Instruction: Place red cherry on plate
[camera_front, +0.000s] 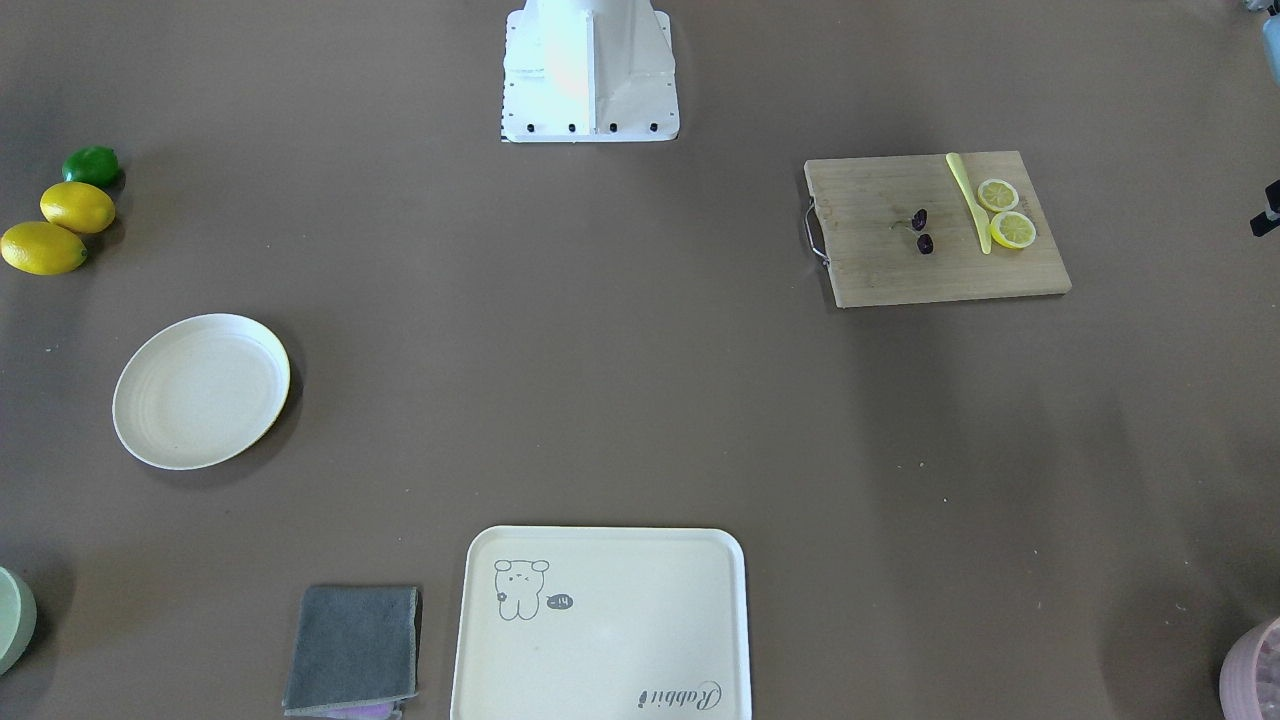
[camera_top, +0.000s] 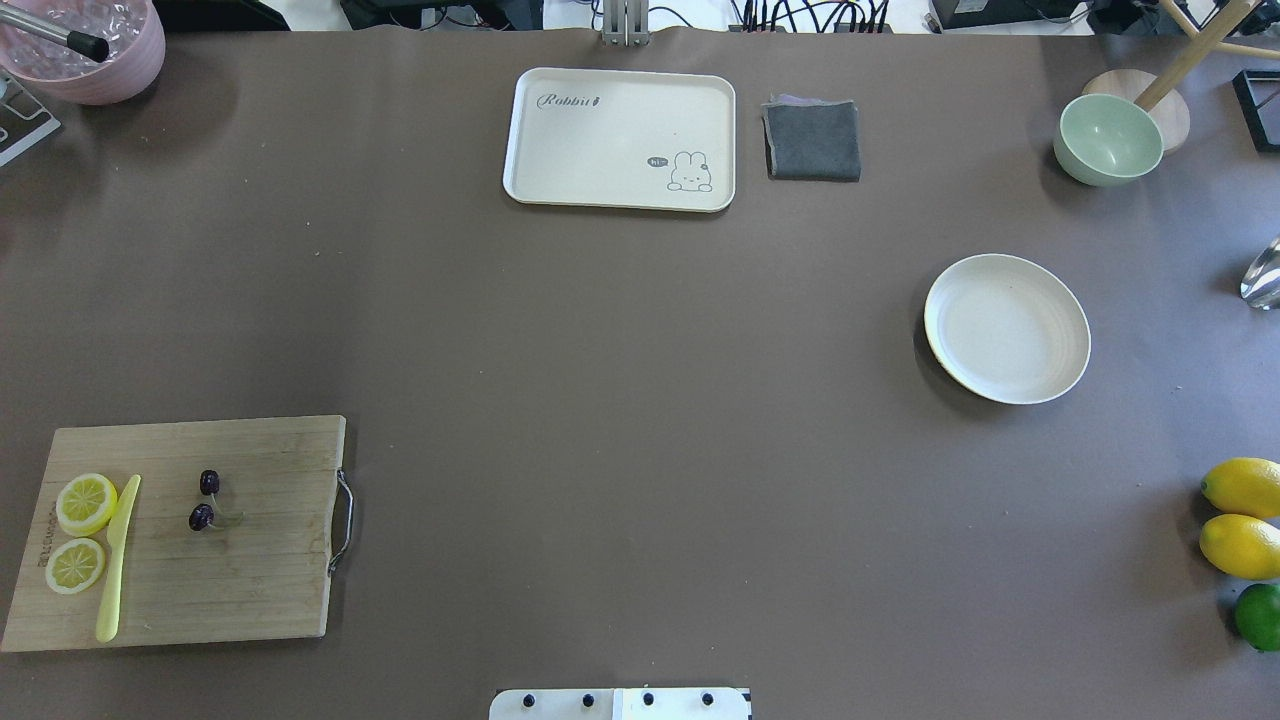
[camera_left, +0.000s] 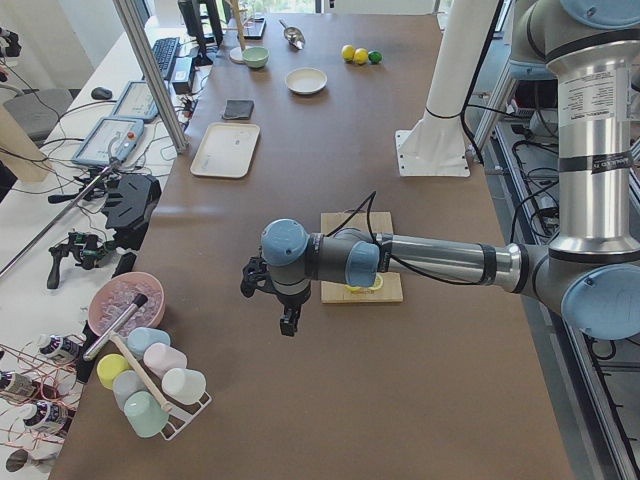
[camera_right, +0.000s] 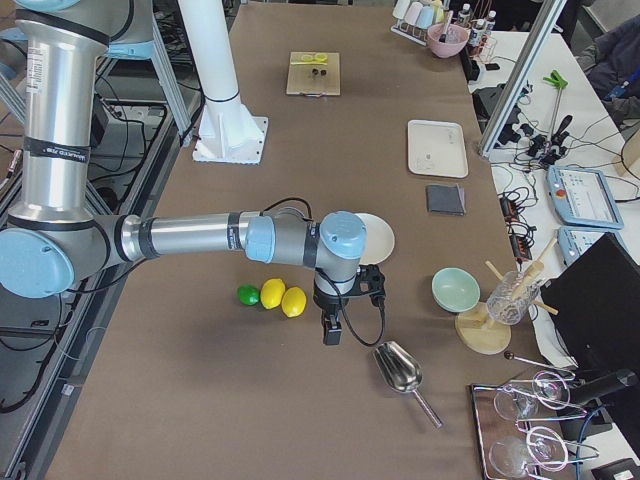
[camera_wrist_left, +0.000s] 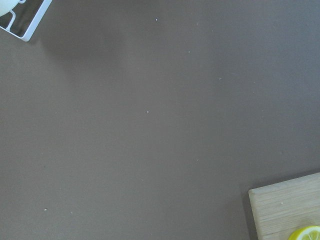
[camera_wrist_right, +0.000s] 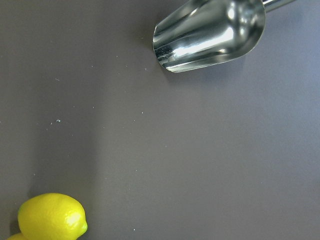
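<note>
A: Red cherry, what's it look like & where?

B: Two tiny dark maroon ovals, nearly black, joined by a thin grey-green forked stem. Lies flat on the wooden cutting board at the robot's left, near its base. On the same board, w/ a gap: a yellow knife, then two lemon slices beyond it. Nothing touches the cherry.

A: And the plate?

B: Round, cream-white, shallow rim, faint rings. On the robot's right half of the bench, well apart from the board.

A: Arms?

B: Left arm: forearm stretched about level over the board, wrist bent so the left tool points straight down, hanging above bare bench just off the board's outer end. Its wrist cam shows bench plus one board corner w/ a bit of lemon slice.

A: Right?

B: Right arm: same sort of pose, forearm level, right tool pointing down above the bench, between the whole lemons and a metal scoop. Plate sits just behind its wrist in the right side view.

A: Fingers apart or together?

B: Wide apart on both tools; they show in the side views only. Neither looks to hold anything.
</note>
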